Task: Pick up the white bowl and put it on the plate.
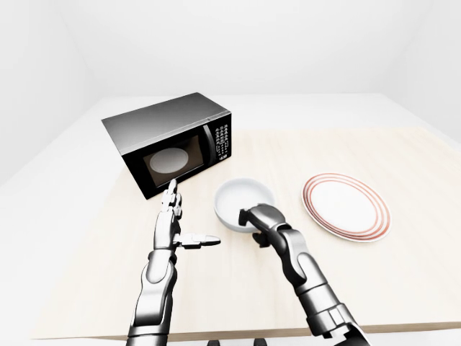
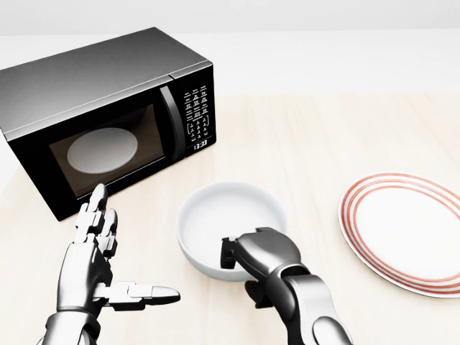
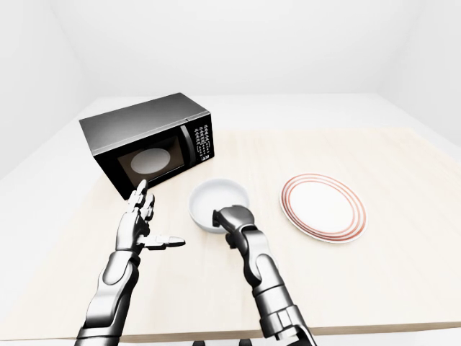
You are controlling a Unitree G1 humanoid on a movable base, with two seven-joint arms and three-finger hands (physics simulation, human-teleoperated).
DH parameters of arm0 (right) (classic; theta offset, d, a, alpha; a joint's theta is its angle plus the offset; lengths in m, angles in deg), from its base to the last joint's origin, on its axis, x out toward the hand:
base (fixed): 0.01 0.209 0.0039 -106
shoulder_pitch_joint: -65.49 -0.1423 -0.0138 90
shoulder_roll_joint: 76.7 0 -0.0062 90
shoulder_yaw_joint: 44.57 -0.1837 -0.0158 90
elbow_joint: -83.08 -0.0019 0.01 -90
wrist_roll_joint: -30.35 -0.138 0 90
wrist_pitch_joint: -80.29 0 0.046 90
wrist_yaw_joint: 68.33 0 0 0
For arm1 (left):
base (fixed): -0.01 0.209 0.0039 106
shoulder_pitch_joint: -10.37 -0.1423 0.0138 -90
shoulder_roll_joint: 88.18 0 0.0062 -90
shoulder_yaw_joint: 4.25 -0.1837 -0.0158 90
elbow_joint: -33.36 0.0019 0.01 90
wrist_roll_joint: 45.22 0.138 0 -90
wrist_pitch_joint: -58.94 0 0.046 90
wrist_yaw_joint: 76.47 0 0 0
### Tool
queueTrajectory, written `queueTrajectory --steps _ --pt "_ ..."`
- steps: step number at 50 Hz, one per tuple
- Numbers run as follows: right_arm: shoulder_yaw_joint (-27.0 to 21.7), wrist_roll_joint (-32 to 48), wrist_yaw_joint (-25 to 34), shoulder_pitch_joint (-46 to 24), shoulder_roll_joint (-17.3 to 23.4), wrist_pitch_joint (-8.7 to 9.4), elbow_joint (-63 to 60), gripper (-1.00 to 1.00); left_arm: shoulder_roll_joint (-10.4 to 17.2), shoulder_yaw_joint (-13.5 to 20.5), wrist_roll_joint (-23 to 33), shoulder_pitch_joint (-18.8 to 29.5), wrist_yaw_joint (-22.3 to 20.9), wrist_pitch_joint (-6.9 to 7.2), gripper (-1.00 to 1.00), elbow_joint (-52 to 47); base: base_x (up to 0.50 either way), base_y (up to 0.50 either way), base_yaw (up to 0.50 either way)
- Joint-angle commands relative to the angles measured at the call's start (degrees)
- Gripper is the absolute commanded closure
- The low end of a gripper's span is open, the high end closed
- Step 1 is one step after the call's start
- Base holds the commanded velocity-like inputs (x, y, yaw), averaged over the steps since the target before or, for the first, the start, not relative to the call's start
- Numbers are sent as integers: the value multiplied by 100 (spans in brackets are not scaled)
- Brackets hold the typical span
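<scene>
The white bowl (image 2: 231,213) stands on the wooden table, in the middle of the head view. My right hand (image 2: 241,263) is at the bowl's near rim, its fingers (image 2: 231,249) curled over the rim and closed on it, thumb under the outer wall. The bowl still rests on the table. The white plate (image 2: 406,231) with red rings lies to the bowl's right, with a gap between them. My left hand (image 2: 108,262) is open and empty, fingers straight, thumb pointing right, to the left of the bowl and apart from it.
A black microwave (image 2: 108,108) with its door shut stands at the upper left, close to the bowl and my left hand. The light wooden table (image 1: 403,281) reaches out to the right and below the plate. White walls stand behind.
</scene>
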Motion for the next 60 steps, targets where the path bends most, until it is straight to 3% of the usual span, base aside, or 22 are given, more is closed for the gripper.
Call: queueTrajectory --steps 1,6,8,10,24,39,60 --pt "41 -3 129 107 -14 34 -18 88 0 0 2 -3 -1 11 -100 -15 0 0 0" --pt "56 -23 177 158 -56 48 -272 76 0 0 2 -3 -1 10 -100 -15 0 0 0" --pt "59 -36 137 153 -57 29 -257 79 0 -1 3 -2 -2 8 -100 -14 0 0 0" --pt "48 -54 89 138 -54 15 -256 100 0 -1 3 -2 -3 6 -100 -13 0 0 0" --pt "67 -78 237 298 -107 159 -1339 100 -1 0 2 -2 -3 7 -100 -14 0 0 0" --pt "135 134 296 425 -123 178 -1753 100 -1 0 3 -3 -1 10 -100 -15 0 0 0" --pt "96 1123 116 472 -63 -79 -2431 100 -8 3 -4 -13 14 39 -100 -34 0 0 0"
